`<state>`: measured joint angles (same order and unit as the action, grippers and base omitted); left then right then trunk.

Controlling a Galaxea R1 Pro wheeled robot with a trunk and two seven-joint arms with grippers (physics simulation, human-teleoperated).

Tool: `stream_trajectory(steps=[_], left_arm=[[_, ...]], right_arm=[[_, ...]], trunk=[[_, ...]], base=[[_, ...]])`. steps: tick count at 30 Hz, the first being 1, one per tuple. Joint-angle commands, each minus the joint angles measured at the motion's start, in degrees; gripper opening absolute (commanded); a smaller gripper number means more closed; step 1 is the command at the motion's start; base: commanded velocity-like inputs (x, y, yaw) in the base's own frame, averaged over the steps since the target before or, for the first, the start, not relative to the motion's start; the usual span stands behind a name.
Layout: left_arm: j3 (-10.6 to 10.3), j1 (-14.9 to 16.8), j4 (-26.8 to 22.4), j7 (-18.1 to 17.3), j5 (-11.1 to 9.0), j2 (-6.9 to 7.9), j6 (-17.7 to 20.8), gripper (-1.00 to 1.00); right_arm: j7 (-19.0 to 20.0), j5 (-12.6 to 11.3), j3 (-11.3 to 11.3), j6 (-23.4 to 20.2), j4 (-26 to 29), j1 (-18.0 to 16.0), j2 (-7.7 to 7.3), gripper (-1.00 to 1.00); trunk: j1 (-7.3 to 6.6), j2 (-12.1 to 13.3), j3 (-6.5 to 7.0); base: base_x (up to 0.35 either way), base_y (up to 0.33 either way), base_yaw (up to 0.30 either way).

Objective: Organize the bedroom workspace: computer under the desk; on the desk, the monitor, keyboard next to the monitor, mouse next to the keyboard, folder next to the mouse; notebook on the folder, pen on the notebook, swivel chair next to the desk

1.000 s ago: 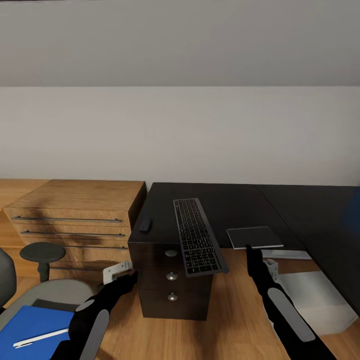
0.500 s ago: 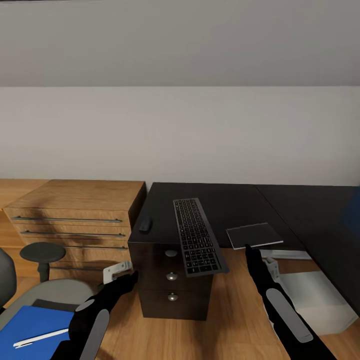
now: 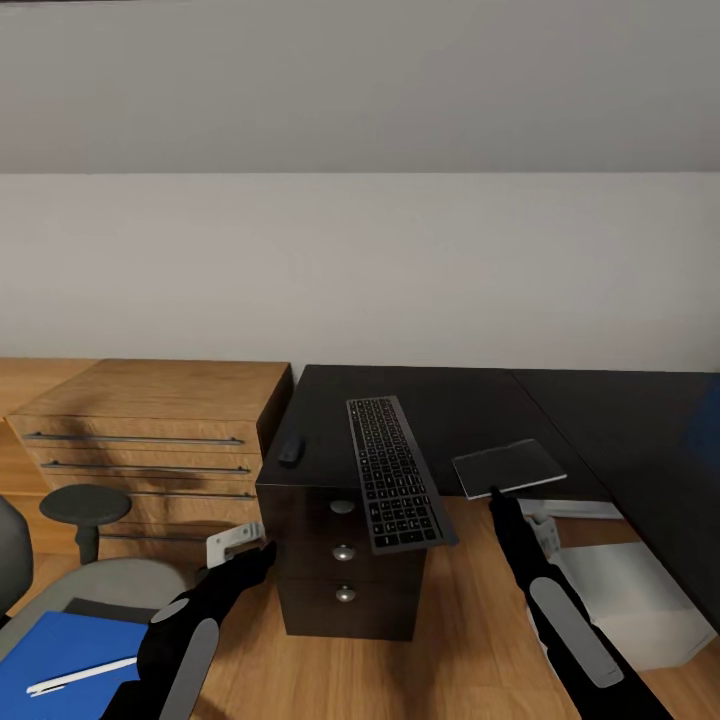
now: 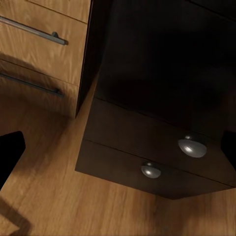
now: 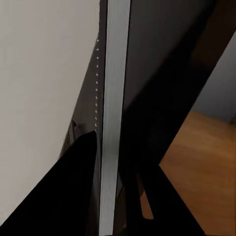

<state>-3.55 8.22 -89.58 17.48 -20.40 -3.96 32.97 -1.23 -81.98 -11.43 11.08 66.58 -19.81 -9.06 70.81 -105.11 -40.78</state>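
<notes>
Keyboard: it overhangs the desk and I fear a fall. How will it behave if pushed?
The keyboard looks slim and stiff, so it likely slides as one piece on the glossy desk. Its near end overhangs the drawers, so pulling it nearer could tip it off.

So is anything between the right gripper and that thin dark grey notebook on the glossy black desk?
Nothing visible. The right gripper is at the near edge of the thin dark grey notebook, with a finger on each side of its pale page edge. The silver-grey keyboard lies off to the side, apart.
</notes>
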Motion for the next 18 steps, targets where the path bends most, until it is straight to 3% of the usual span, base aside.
stream_trajectory(steps=[1, 10, 11, 18], left_arm=[[-0.1, 0.0, -0.1, 0.5, -0.6, 0.0, 0.2, 1.0], [-0.1, 0.0, -0.1, 0.5, -0.6, 0.0, 0.2, 1.0], [-0.1, 0.0, -0.1, 0.5, -0.6, 0.0, 0.2, 1.0], [-0.1, 0.0, -0.1, 0.5, -0.6, 0.0, 0.2, 1.0]], right_arm=[[-0.4, -0.8, -0.3, 0.5, -0.3, 0.0, -0.08, -1.0], [-0.4, 2.6, -0.3, 0.5, -0.3, 0.0, -0.08, -1.0], [-0.4, -14.0, -0.3, 0.5, -1.5, 0.0, -0.08, -1.0], [-0.4, -14.0, -0.3, 0.5, -1.5, 0.0, -0.08, -1.0]], trunk=[[0.0, 0.0, -0.07], [0.0, 0.0, -0.07], [0.0, 0.0, -0.07], [0.0, 0.0, -0.07]], base=[[0.0, 0.0, 0.0], [0.0, 0.0, 0.0], [0.0, 0.0, 0.0], [0.0, 0.0, 0.0]])
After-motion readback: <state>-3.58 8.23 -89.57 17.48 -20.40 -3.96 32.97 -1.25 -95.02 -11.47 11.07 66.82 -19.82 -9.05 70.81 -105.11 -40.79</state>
